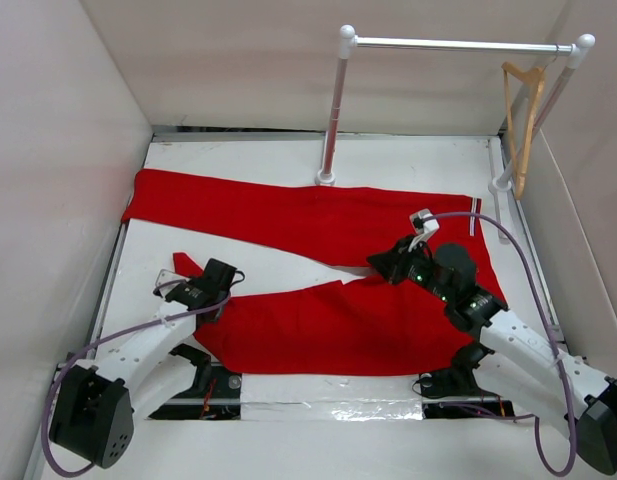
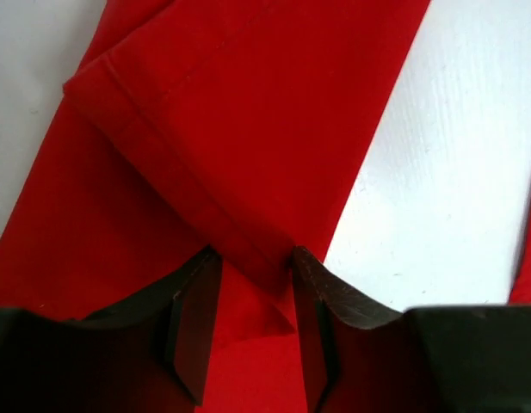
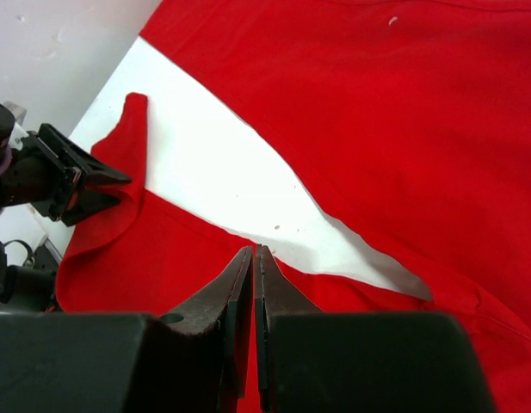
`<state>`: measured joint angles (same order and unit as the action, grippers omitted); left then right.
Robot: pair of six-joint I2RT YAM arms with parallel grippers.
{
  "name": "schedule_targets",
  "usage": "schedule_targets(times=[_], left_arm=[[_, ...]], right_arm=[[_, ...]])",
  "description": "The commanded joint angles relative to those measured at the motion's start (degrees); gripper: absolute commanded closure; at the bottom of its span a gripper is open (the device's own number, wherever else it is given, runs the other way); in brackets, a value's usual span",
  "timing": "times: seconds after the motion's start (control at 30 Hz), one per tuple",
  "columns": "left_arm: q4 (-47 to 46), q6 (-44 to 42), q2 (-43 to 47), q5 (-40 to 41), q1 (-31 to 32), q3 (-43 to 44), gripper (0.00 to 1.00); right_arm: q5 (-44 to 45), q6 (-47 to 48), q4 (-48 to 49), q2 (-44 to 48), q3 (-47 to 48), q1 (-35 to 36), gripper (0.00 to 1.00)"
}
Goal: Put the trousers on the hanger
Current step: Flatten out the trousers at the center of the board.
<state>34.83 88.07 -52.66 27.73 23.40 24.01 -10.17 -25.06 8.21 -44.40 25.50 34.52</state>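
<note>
White counter (image 1: 408,160), trousers (image 1: 318,215) lie flat over most of it: waist end near the right edge, one leg running along the back toward the far-left corner, the other along the near edge, and a bare wedge of counter between them. We read this as an early stage, with the cloth being gathered or folded before it goes up. The clothes rail (image 1: 458,44) stands at the back edge, and the hanger (image 1: 526,120) hangs from its right end over the far-right corner, well apart from the cloth and untouched. The left arm stretches low from the near-left corner. The left gripper (image 2: 252,258) is narrow, closing around the folded hem of the near leg, and one hem corner stands up, likely for a fold. The right arm reaches in from the near-right corner, wrist tipped down. The right gripper (image 3: 253,251) has its jaws pressed flat together in the air well above the trousers, by the point of the wedge. We cannot tell whether cloth is caught there.
</note>
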Motion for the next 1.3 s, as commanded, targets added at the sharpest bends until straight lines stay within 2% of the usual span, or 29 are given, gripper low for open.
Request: schedule_targets(times=[0.0, 0.03, 0.07, 0.1, 0.17, 0.23, 0.37, 0.4, 0.43, 0.5, 0.67, 0.73, 0.87, 1.03, 1.13, 1.27], left_arm=[[-1.1, 4.4, 2.1, 5.8, -0.3, -1.5, 0.66], [-1.5, 4.2, 3.7, 6.4, -0.3, -1.9, 0.71], [-2.0, 4.2, 4.4, 8.4, -0.3, -2.1, 0.83], [-2.0, 4.3, 5.2, 9.4, -0.3, -2.2, 0.91], [-2.1, 1.9, 6.5, 13.1, -0.3, -1.2, 1.0], [-0.8, -0.3, 6.9, 15.5, -0.3, 2.3, 1.0], [-1.7, -13.0, 7.8, 20.3, -0.3, 12.4, 1.0], [-4.3, -20.4, 8.2, 20.7, -0.3, 16.5, 1.0], [-5.6, -24.1, 9.0, 21.0, -0.3, 18.4, 1.0], [-8.9, -34.1, 9.3, 22.2, -0.3, 24.5, 1.0], [-8.2, -45.3, 9.9, 27.5, -0.3, 34.9, 1.0], [-10.7, -50.4, 12.8, 28.1, -0.3, 35.8, 1.0], [-20.0, -57.4, 18.0, 26.4, -0.3, 32.2, 1.0], [-23.9, -59.6, 19.9, 22.4, -0.3, 30.3, 1.0], [-25.7, -63.5, 21.1, 15.7, -0.3, 30.8, 1.0], [-22.3, -67.5, 20.4, 7.2, -0.3, 33.7, 1.0]], right_arm=[[-0.9, 0.2, 3.2, -0.5, 0.1, -0.3, 0.9], [-0.8, 0.2, 3.2, -0.7, 0.1, -0.3, 0.9], [-0.5, 0.3, 3.2, -0.9, 0.1, -0.3, 0.9], [-0.4, 0.3, 3.2, -0.9, 0.0, -0.3, 0.9], [0.0, 0.3, 3.5, -1.2, -0.3, -0.3, 0.9], [0.1, 0.3, 3.8, -1.7, -0.4, -0.3, 0.9], [2.1, 0.4, 3.7, -2.8, -0.4, -0.9, 0.95], [2.8, 0.4, 3.7, -3.1, -0.4, -0.9, 0.96], [3.8, 0.4, 3.7, -3.3, -0.6, -0.9, 1.0], [6.6, 0.3, 3.4, -4.0, -0.7, -0.9, 1.0], [9.6, -1.0, 3.1, -9.4, -0.6, -3.7, 1.0], [9.9, -2.0, 2.7, -11.9, -0.2, -4.7, 0.96], [10.4, -6.9, 1.9, -18.9, -0.5, -7.4, 0.94], [15.9, -11.1, 3.3, -23.0, -2.7, -7.9, 0.94], [17.7, -11.9, 0.2, -24.1, -0.6, -7.9, 0.94], [19.0, -13.3, -0.7, -27.9, 1.4, -7.9, 0.92]])
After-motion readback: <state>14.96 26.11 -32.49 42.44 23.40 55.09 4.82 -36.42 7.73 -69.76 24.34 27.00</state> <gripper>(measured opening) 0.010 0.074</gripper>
